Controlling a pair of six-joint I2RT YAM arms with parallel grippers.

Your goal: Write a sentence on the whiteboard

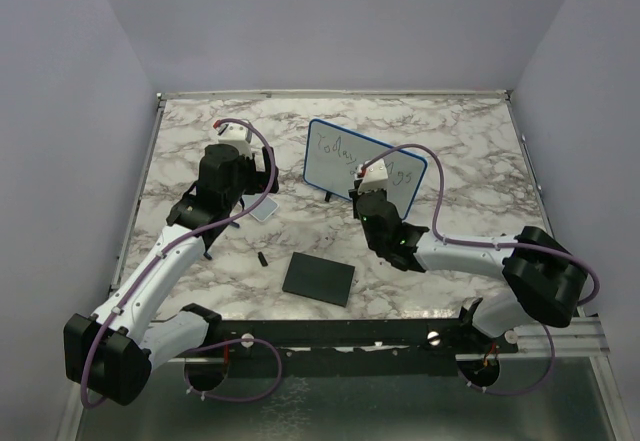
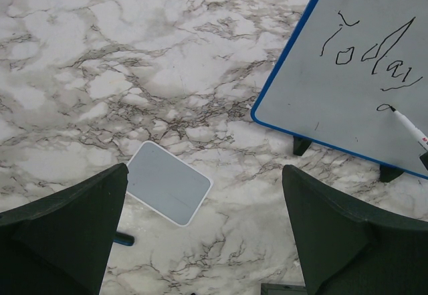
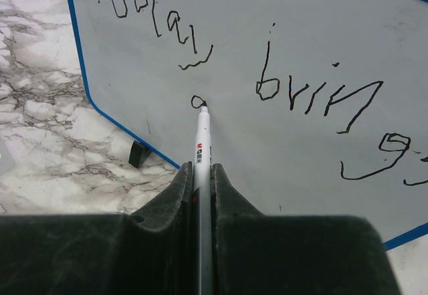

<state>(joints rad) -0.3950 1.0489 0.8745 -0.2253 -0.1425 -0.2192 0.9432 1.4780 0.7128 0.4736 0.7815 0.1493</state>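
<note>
A white rectangular blue-rimmed whiteboard (image 1: 335, 161) stands on its feet on a grey-veined marble table (image 1: 450, 151). Left of the whiteboard and a little nearer the arms, a small pale grey-edged tile (image 1: 263, 209) lies flat, with the left gripper (image 2: 204, 171) above it. Before the whiteboard lies a black oblong pad (image 1: 319, 278). Before the whiteboard's left edge lies a small black stub (image 1: 262, 259). Just before the whiteboard, the right gripper (image 3: 202, 174) clasps a slim white marker (image 3: 202, 148). Its tip touches the whiteboard below the first word of the dark handwritten sentence (image 3: 266, 87).
</note>
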